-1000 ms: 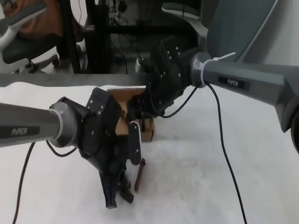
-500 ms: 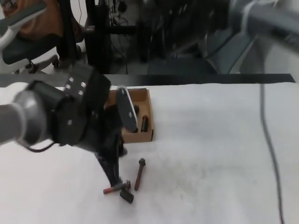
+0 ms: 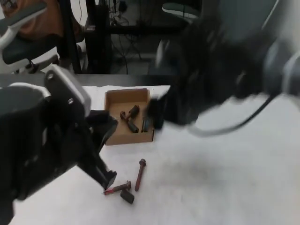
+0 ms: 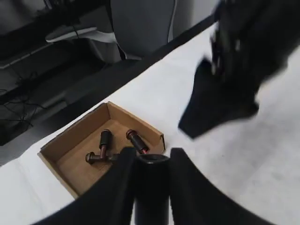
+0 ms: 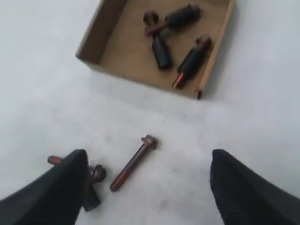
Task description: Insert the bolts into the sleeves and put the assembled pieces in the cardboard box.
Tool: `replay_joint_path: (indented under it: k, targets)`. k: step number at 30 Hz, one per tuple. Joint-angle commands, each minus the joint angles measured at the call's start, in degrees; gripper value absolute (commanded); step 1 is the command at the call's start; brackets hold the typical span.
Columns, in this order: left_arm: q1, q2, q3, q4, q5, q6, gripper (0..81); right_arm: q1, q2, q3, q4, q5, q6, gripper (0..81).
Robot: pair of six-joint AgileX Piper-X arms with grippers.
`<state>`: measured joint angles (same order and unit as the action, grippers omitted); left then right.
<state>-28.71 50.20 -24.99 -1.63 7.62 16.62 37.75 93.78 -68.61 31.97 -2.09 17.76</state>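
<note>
Here, left claw clamps a black sleeve; right claw gapes wide.

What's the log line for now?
left gripper: holds sleeve | right gripper: open | cardboard box: three pieces | bench: two bolts, loose sleeve

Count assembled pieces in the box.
3 pieces: one along a side wall of the box, the other two touching nearer the middle. The box floor is in full view, so none looks hidden.
</note>
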Motion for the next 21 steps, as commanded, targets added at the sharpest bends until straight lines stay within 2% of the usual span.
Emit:
replay_joint_path:
  k: [1,5,13,14,15,17,21]
  targets:
    - [-1.1,-6.1,1.6,0.4,-3.5,-1.2,1.8,2.9,5.1,-0.1,-3.1,2.1,7.6,66.9]
    - [-1.3,-13.9,2.2,3.2,-3.7,-2.1,1.8,2.7,13.2,-4.0,-1.0,0.9,12.1,58.0]
    - [-1.1,-26.0,2.2,4.3,-3.7,-2.2,1.8,2.7,24.3,-11.7,5.0,1.5,14.2,57.5]
    - [-1.1,-26.6,2.2,4.6,-3.7,-2.2,1.8,2.7,25.2,-12.1,6.0,2.1,14.2,52.6]
    - [-1.1,-27.1,2.2,5.4,-3.7,-2.0,1.8,2.7,25.6,-12.3,6.8,2.5,14.0,40.6]
    - [-1.1,-27.0,2.2,8.6,-3.4,-1.5,1.8,2.9,25.5,-12.3,7.4,2.9,11.9,2.4]
    - [-1.1,-25.7,4.8,12.0,-1.2,-2.2,1.8,4.5,21.0,-12.3,7.0,10.6,6.9,0.4]
